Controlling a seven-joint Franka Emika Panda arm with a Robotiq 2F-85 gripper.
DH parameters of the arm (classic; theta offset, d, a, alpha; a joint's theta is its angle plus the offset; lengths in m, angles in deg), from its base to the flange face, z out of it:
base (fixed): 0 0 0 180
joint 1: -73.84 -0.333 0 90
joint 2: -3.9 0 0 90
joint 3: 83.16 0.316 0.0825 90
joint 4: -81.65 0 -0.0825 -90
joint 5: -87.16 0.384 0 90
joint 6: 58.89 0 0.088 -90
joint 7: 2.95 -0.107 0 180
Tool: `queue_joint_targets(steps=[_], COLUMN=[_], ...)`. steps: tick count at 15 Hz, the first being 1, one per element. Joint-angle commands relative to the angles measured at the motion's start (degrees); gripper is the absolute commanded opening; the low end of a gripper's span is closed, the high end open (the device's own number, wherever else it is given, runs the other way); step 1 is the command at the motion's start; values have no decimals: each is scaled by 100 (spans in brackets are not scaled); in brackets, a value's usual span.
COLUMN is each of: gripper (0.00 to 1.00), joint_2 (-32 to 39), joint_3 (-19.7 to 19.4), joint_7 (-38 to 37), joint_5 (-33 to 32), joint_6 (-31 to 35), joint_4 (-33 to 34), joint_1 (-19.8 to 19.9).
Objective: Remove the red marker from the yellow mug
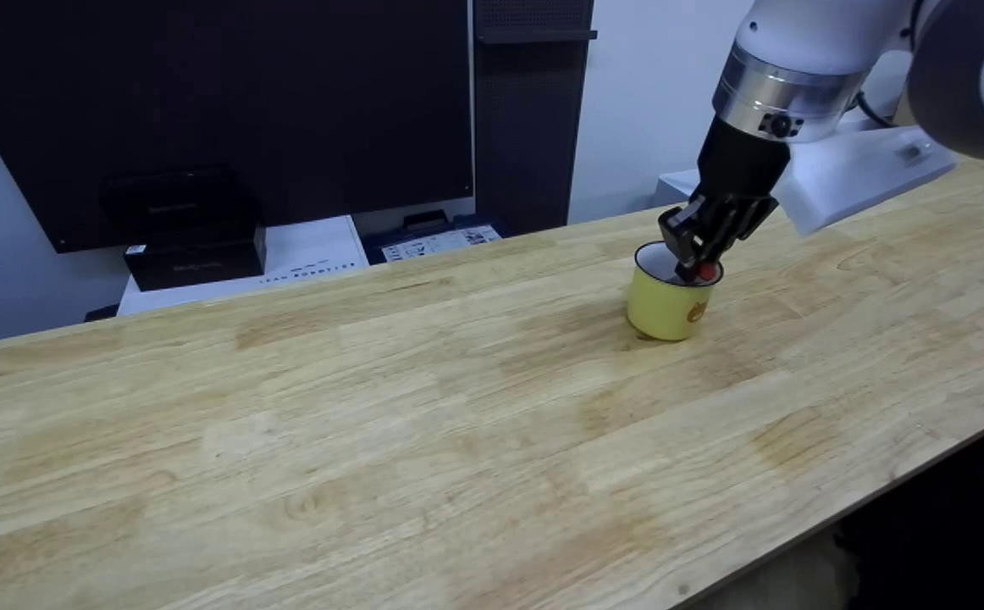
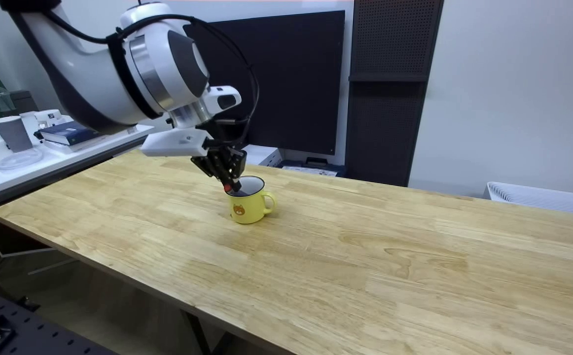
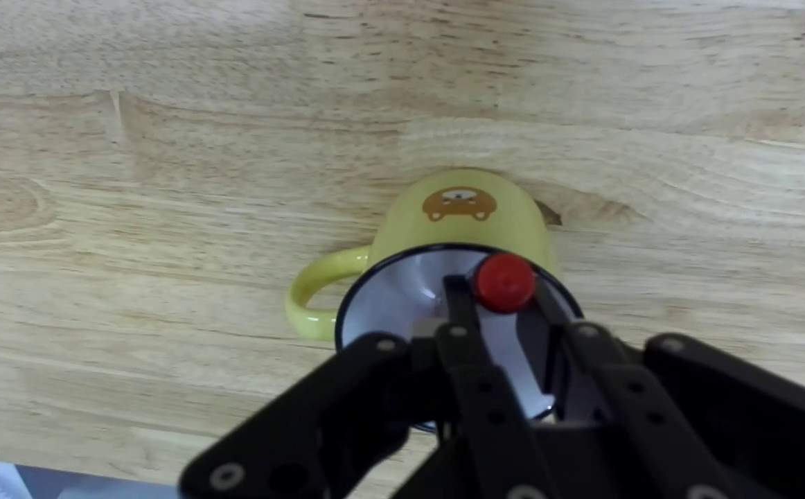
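Black two-fingered jaws, narrowed to cap width, appear to grip the cylindrical red-capped marker [image 3: 505, 283], its top at the near-left rim of a glossy round yellow mug [image 2: 251, 209] as seen in an exterior view, its lower end hidden inside. A slow, straight lift looks best, sideways travel waiting until that hidden end clears the rim, lest the upright mug tip on the pale wooden bench [image 1: 331, 424].

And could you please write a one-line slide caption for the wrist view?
Gripper straddling the marker, red end up, at the rim of the mug.
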Motion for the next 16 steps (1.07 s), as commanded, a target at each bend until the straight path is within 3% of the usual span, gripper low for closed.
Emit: queue_joint_targets(steps=[1, 6, 11, 13, 16], gripper=[5, 5, 5, 5, 5], joint_2=[-279, -845, -1763, -2186, -2570], joint_3=[-49, -221, 6, -193, -128], joint_7=[-128, -157, 54, -154, -310], joint_5=[47, -55, -74, -600, -1265], joint_6=[25, -34, -104, -137, -40], joint_4=[-192, -417, -817, -851, -876], joint_1=[-26, -138, -149, -389, -403])
